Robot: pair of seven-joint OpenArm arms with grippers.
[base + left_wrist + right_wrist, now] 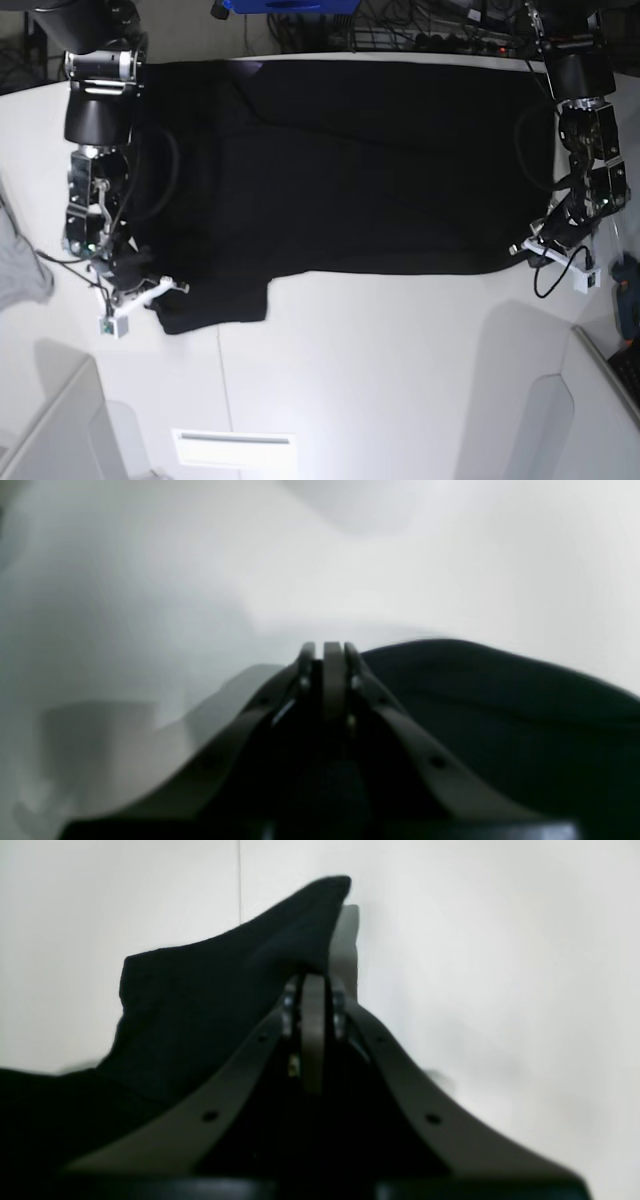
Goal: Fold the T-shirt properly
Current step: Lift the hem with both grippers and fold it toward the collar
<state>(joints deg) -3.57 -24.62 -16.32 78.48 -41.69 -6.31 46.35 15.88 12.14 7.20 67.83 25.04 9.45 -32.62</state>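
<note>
The black T-shirt (350, 170) lies spread plain side up across the far half of the white table. One sleeve (215, 300) sticks out toward the front at the left. My right gripper (168, 288) is at the shirt's left edge by that sleeve. In the right wrist view it (314, 982) is shut on a raised fold of the black cloth (225, 990). My left gripper (522, 248) is at the shirt's lower right corner. In the left wrist view it (332, 650) is shut, with the black cloth (500, 705) rising beside it.
A light grey cloth (20, 265) hangs at the table's left edge. A blue tool (628, 300) lies off the right edge. Cables and a blue object (290, 5) are behind the far edge. A white label (235, 448) is on the table's front.
</note>
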